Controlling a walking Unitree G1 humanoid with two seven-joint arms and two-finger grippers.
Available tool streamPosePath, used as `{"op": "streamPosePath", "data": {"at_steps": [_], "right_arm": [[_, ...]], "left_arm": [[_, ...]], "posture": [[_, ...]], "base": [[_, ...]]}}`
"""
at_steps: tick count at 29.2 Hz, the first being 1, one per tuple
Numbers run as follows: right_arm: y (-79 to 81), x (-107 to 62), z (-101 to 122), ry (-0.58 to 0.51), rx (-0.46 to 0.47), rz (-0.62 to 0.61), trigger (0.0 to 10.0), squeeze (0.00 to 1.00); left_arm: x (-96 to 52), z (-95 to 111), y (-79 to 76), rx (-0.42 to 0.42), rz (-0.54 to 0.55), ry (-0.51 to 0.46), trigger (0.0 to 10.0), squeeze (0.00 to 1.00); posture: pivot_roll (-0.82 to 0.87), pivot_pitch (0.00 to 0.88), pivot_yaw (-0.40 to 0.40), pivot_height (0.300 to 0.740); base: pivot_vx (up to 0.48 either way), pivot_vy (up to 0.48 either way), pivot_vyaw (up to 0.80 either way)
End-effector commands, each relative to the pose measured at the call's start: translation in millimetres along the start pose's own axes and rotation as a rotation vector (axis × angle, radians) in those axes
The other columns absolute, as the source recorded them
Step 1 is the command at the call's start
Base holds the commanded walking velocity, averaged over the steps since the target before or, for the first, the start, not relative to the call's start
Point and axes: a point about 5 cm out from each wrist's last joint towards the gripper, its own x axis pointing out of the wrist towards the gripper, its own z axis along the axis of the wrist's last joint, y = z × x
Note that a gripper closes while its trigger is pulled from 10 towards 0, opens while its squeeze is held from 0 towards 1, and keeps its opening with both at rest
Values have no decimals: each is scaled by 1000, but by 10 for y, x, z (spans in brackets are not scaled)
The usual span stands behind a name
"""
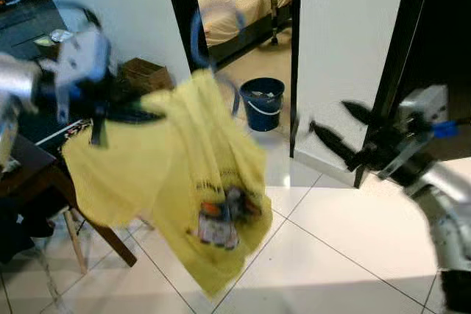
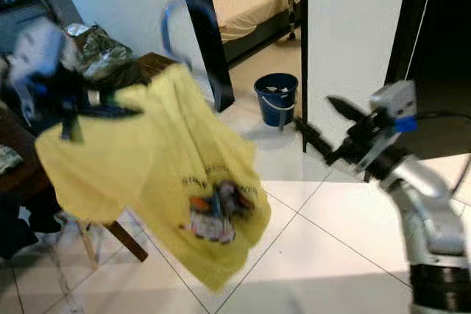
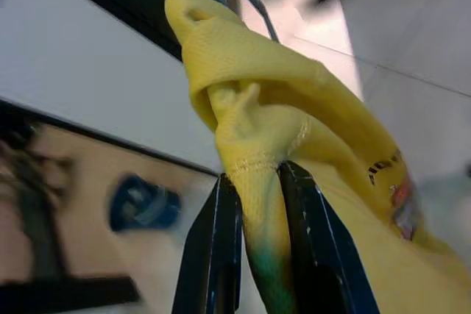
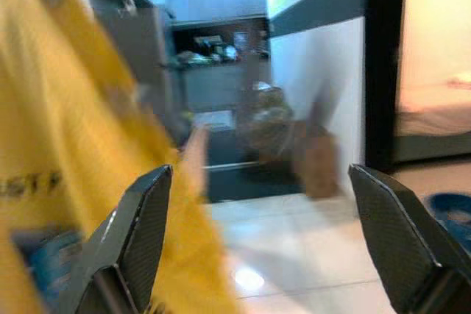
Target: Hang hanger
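The left gripper (image 3: 254, 204) is raised at the robot's upper left, fingers pinched on a bunched fold of the yellow shirt (image 1: 195, 189), approx at the shoulder end of the hanger (image 1: 210, 49). The shirt hangs down and to the right of that gripper, w/ a printed graphic near its lower edge; the hanger's blue hook sticks up above the collar, blurred. The right gripper (image 1: 335, 124) is held out at the right, fingers spread wide, nothing between them. Behind: a blue bucket (image 1: 263, 103) on the tile floor (image 1: 346, 240) by a doorway, a bed (image 1: 235, 5) beyond, and a dark wood table (image 1: 44, 174) at left.
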Motion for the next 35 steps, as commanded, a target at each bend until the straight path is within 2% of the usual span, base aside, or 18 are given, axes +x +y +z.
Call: {"op": "streamPosePath", "data": {"at_steps": [1, 2, 4, 8, 12, 17, 19, 22, 25, 30, 32, 35], "right_arm": [[165, 31, -80, -27, 106, 106, 10000, 0], [165, 31, -80, -27, 106, 106, 10000, 0], [235, 22, -139, -72, 207, 149, 10000, 0], [249, 11, -157, -117, 279, 162, 10000, 0], [269, 6, -109, -249, 386, 175, 10000, 0], [267, 4, -64, -311, 419, 177, 10000, 0], [355, -8, 4, -360, 448, 255, 10000, 0], [429, -5, 35, -374, 456, 308, 10000, 0], [619, 21, 181, -459, 502, 430, 10000, 0], [753, 89, 215, -432, 480, 492, 10000, 0], [816, 208, 164, -355, 406, 470, 10000, 0], [836, 249, 146, -327, 375, 461, 10000, 0]], "left_arm": [[-136, 116, 139, -3, 84, -81, 10000, 0], [-136, 116, 139, -3, 84, -81, 10000, 0], [-214, 179, 234, 2, 128, -118, 10000, 0], [-255, 202, 279, 17, 154, -143, 10000, 0], [-278, 262, 317, 15, 147, -192, 10000, 0], [-278, 294, 325, 37, 137, -208, 10000, 0], [-270, 316, 349, 39, 132, -214, 10000, 0], [-261, 324, 357, 38, 130, -217, 10000, 0], [-229, 338, 353, 36, 115, -233, 10000, 0], [-209, 329, 337, 29, 102, -241, 10000, 0], [-197, 327, 331, 26, 94, -243, 10000, 0], [-193, 326, 330, 25, 91, -245, 10000, 0]], "posture": [[-67, 0, 140, 740], [-67, 0, 140, 740], [-67, 0, 141, 740], [-67, 0, 140, 740], [-70, 0, 144, 740], [-72, 0, 148, 740], [-72, 0, 159, 740], [-72, 0, 159, 740], [-71, 0, 165, 740], [-71, 0, 168, 740], [-71, 0, 168, 740], [-71, 0, 168, 740]], "base": [[0, 0, 0], [0, 0, 0], [0, 0, 0], [0, 0, 0], [0, 0, 0], [0, 0, 0], [0, 0, 0], [0, 0, 0], [0, 0, 0], [0, 0, 0], [0, 0, 0], [0, 0, 0]]}}
